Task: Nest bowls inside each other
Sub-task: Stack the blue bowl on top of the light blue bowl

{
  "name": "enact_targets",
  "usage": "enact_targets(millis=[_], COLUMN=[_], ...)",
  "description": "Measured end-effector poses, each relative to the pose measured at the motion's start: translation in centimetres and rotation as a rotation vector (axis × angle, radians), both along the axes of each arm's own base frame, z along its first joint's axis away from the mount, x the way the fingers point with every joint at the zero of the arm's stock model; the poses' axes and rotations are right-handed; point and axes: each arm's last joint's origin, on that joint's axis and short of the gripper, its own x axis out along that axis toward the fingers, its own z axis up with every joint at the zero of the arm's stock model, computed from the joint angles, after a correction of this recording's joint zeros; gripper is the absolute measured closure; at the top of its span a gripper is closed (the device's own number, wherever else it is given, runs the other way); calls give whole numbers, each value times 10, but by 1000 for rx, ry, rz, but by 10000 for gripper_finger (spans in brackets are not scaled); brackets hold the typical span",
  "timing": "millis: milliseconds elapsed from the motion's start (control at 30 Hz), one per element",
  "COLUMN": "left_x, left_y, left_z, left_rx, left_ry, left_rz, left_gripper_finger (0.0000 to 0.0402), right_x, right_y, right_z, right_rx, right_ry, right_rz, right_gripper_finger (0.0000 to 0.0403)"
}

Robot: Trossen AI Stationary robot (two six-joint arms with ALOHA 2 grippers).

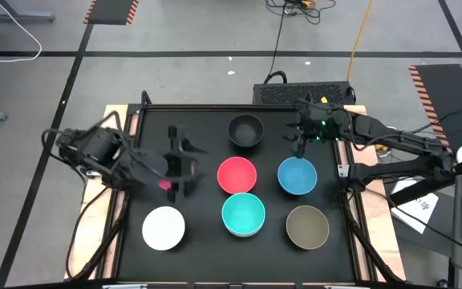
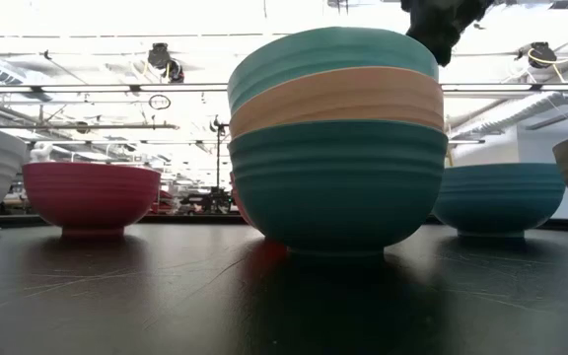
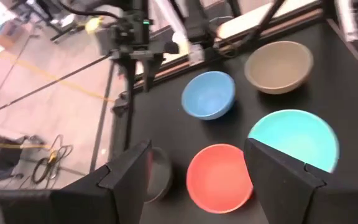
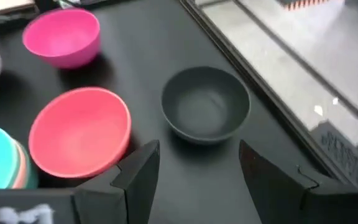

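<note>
My left gripper (image 1: 184,166) hangs over the magenta bowl (image 1: 166,184) at mid-left, jaws wide, holding nothing. White bowl (image 1: 164,227) sits alone, near left. Red bowl (image 1: 237,176) single at centre; near it, one stack (image 2: 337,138) made: cyan over peach over green. Black (image 1: 245,131), blue (image 1: 297,177), taupe (image 1: 307,225) bowls loose. Right gripper (image 1: 304,138) waits empty, spread, between black and blue. Most nesting remains.
</note>
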Motion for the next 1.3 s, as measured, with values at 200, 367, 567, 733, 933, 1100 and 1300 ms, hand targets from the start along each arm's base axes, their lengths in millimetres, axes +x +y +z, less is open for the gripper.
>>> enact_targets(millis=[200,367,567,733,933,1100,1300], left_x=[-27,-50,-62,-80,-100,-99,-93], left_y=[22,32,39,48,53,52,50], left_z=[18,32,37,48,65,67,66], left_rx=[-20,-62,-49,-68,-143,-162,-148], left_ry=[-59,-127,-140,-215,-358,-379,-373], left_rz=[38,25,24,27,-21,-36,-40], left_gripper_finger=[144,144,144,144,144,144,144], right_x=[-1,-2,-2,3,6,13,27], right_y=[-14,-11,4,18,31,39,48], right_z=[-18,-30,-30,-32,-41,-53,-61], right_rx=[102,224,315,357,346,326,322], right_ry=[140,240,245,258,381,489,502], right_rz=[14,50,117,147,140,148,199], right_gripper_finger=[188,188,188,188,188,188,188])
